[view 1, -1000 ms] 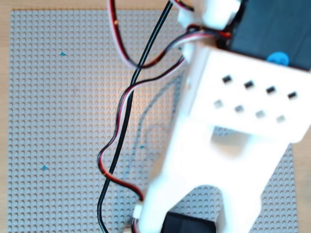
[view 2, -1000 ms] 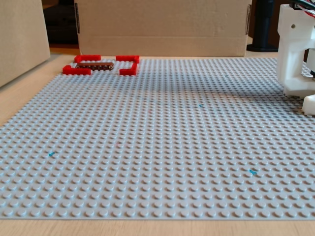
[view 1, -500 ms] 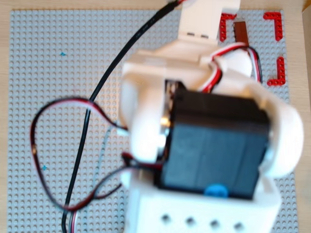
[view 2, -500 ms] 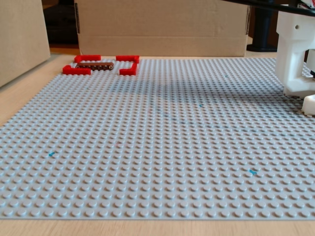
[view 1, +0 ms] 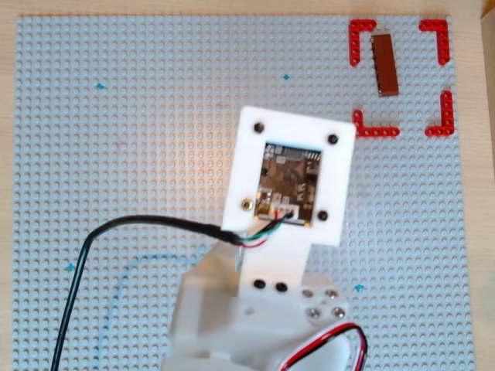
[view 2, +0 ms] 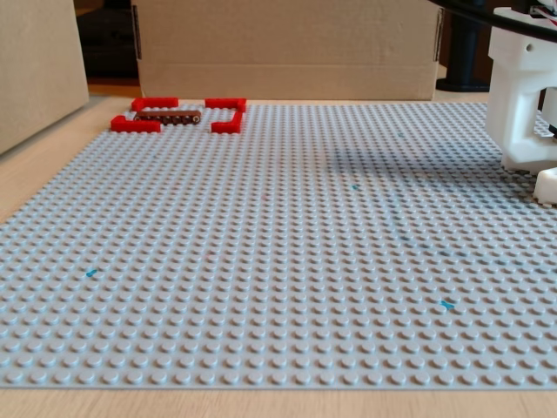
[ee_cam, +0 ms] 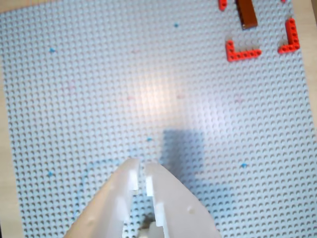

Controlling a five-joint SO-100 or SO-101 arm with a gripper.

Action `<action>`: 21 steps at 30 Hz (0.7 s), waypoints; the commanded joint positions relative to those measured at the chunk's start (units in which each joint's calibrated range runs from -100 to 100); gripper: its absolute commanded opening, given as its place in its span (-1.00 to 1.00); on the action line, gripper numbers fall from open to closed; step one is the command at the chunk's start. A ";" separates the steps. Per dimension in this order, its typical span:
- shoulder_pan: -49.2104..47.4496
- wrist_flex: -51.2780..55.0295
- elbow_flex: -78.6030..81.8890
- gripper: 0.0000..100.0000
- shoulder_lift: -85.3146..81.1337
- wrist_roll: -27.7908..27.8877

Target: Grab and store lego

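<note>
Lego (view 1: 385, 64) lies overhead inside the red corner pieces (view 1: 376, 130), at the baseplate's (view 1: 116, 154) top right. Wrist view: tool (ee_cam: 140, 174) nearly clenched, empty, well apart from it. Fixed view: brick far left. Likely approach step; next, reach and spread the jaws.

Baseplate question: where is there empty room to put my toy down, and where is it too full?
Nearly the whole baseplate is bare studs, from its left edge across to the red corner pieces. The crowded spot is the top right corner in the overhead view, where those pieces ring the brown lego. The gripper hangs over the middle.
</note>
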 commanded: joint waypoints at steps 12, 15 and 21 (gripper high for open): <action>-1.22 -5.65 29.50 -0.97 -31.89 4.34; -1.22 -5.12 29.96 -0.97 -32.48 3.93; -1.22 -4.34 30.23 -0.97 -32.99 3.93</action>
